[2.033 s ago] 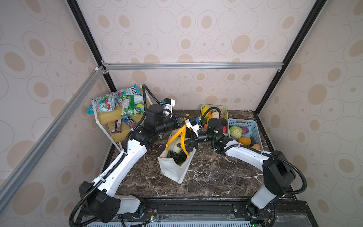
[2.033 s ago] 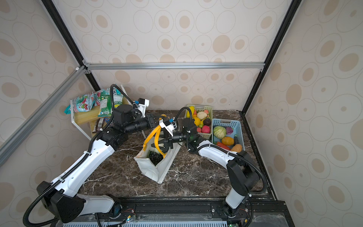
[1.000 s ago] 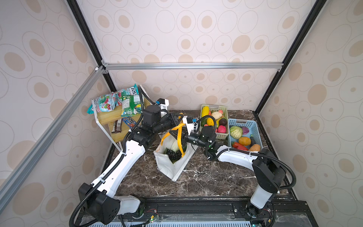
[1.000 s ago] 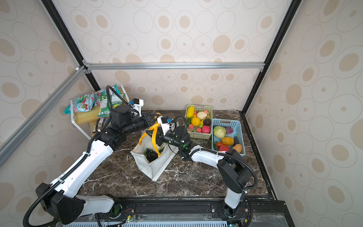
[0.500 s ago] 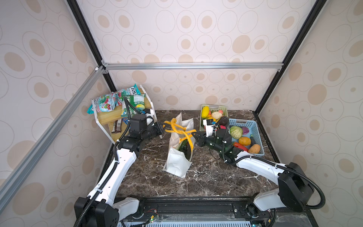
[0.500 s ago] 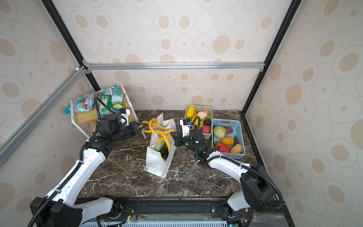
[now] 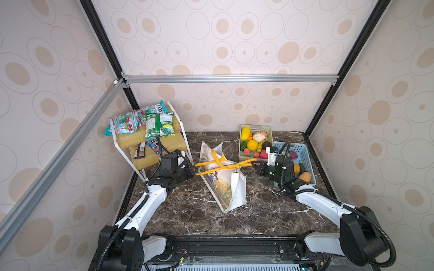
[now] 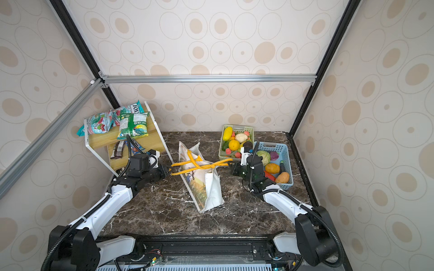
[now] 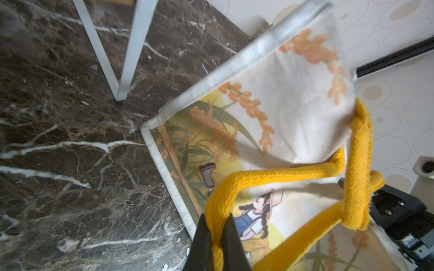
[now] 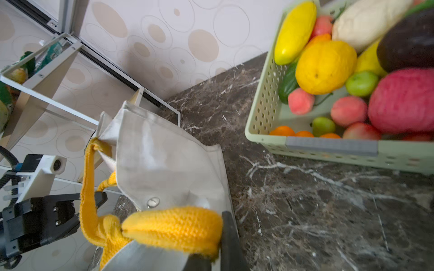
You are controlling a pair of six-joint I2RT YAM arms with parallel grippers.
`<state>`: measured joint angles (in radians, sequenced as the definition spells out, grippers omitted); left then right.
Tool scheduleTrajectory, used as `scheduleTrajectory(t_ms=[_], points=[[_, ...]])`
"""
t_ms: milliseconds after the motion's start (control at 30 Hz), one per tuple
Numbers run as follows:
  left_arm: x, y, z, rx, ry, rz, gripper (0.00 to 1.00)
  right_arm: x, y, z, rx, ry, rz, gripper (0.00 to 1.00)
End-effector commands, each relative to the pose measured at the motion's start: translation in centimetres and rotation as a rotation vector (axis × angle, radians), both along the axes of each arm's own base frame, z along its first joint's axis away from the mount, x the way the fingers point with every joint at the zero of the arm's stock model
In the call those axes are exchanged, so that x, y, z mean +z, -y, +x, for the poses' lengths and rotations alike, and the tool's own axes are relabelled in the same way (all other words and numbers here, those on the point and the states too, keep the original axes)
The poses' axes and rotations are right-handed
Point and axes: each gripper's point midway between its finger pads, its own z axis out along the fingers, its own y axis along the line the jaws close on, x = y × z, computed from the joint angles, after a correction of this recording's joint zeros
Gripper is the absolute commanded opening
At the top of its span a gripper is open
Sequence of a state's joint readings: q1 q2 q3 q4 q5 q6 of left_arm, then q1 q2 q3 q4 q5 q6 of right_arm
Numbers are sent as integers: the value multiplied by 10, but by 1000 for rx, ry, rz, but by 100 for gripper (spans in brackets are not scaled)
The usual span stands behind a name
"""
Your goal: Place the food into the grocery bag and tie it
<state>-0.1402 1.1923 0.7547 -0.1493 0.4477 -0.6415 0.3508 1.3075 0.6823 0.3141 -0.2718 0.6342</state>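
Both top views show me the grocery bag (image 7: 226, 190) standing near the middle of the tabletop (image 7: 270, 211), its yellow handles (image 7: 222, 164) knotted together above its mouth. My left gripper (image 7: 194, 169) is clamped on one handle loop, my right gripper (image 7: 255, 164) on the opposite loop, both straps pulled taut. I see food (image 7: 252, 145) piled in the green basket (image 7: 256, 127) and the blue basket (image 7: 305, 154) at the back right corner; a snack shelf (image 7: 175, 140) stands at the back left.

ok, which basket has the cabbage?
The blue basket, the rightmost one: cabbage in its far end. The green basket holds yellow, orange and red pieces instead.
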Motion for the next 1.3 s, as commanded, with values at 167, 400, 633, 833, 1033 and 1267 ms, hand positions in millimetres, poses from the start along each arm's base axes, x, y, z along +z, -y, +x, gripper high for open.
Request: scheduleTrajectory(t_ms=[167,400,633,833,1033,1267], points=[[-66,-69,-9,244,-95,209,0,-97,63,10,-183,-277,-98,0],[-70,-60,-13,213,-88,161,0,-106,58,12,-155,-272,-92,0],[-30,-60,-4,207,-18,168,20,-68,49,14,-79,-231,-103,17],[10,-57,2,183,47,170,49,-40,48,9,-23,-237,-166,41],[45,-66,7,156,81,288,68,-24,46,-2,53,-251,-208,62],[59,-71,9,164,101,327,79,5,59,-9,96,-219,-119,72]])
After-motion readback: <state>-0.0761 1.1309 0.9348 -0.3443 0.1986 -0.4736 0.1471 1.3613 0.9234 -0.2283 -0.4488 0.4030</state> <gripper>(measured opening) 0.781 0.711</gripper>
